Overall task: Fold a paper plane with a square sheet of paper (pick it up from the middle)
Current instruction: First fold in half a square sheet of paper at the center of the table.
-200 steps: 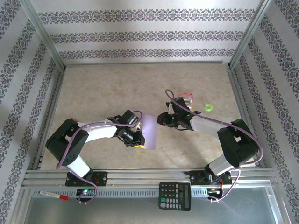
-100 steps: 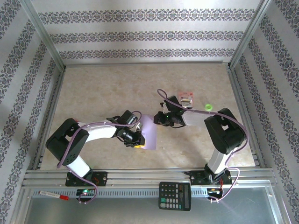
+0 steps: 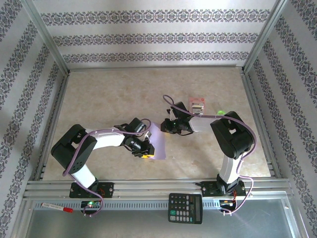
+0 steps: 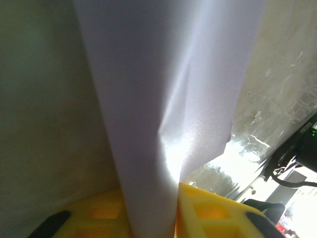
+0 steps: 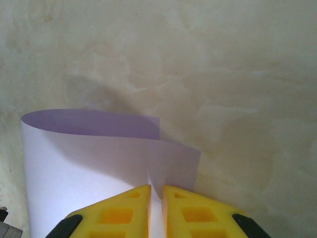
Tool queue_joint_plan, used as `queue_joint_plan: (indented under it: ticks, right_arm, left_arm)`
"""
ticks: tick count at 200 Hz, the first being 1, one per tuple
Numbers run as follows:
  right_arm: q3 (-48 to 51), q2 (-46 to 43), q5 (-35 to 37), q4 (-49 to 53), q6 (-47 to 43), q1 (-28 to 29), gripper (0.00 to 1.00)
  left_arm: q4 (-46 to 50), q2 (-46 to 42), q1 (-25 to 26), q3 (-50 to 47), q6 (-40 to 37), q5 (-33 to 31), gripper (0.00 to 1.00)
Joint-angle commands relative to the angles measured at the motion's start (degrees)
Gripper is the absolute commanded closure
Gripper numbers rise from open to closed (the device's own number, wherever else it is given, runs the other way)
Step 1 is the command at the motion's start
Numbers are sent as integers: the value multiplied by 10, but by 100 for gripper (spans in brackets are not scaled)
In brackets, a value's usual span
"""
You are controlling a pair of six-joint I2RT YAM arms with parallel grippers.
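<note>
A calculator (image 3: 184,208) lay at the near rail. Beyond it, the left gripper (image 3: 144,150) had its yellow fingers (image 4: 208,213) pinched on the square sheet of paper (image 3: 158,143), which curled over the table (image 3: 109,94). The right gripper (image 3: 167,127) pinched the sheet's far edge, fingers nearly together. Farther off lay a red-and-white packet (image 3: 198,104).
</note>
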State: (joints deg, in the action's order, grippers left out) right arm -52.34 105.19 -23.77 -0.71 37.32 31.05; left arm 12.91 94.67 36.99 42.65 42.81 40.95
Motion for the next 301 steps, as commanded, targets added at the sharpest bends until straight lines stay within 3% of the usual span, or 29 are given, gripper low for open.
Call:
queue_joint_plan:
  ticks: [1,51,85,108,152,188,215,234,268,301]
  right_arm:
    - [24,16,24,23,3,13,84]
    - [40,13,34,29,-3,17,85]
    - [42,12,33,28,-4,17,85]
    - [41,12,33,28,-4,18,86]
    - [41,11,32,27,-4,18,85]
    - [45,2,33,27,-4,18,85]
    - [47,-5,31,28,-6,14,85]
    - [45,-8,32,32,-9,12,85]
    - [45,-6,31,33,-10,11,85]
    - [45,-5,29,33,-10,10,85]
  left_arm:
    - [14,-7,-14,7,-11,-6,68]
    - [66,-36,-43,33,-46,-34,40]
    - [104,-28,-61,78,-82,-91,32]
    - [112,11,-61,124,-101,-116,34]
    - [128,93,-61,199,-129,-159,51]
    - [112,90,-60,195,-125,-170,68]
    - [122,83,-61,190,-129,-166,71]
    - [133,61,-63,187,-130,-177,70]
    - [131,22,-65,175,-119,-173,50]
    - [135,45,-66,184,-127,-156,40]
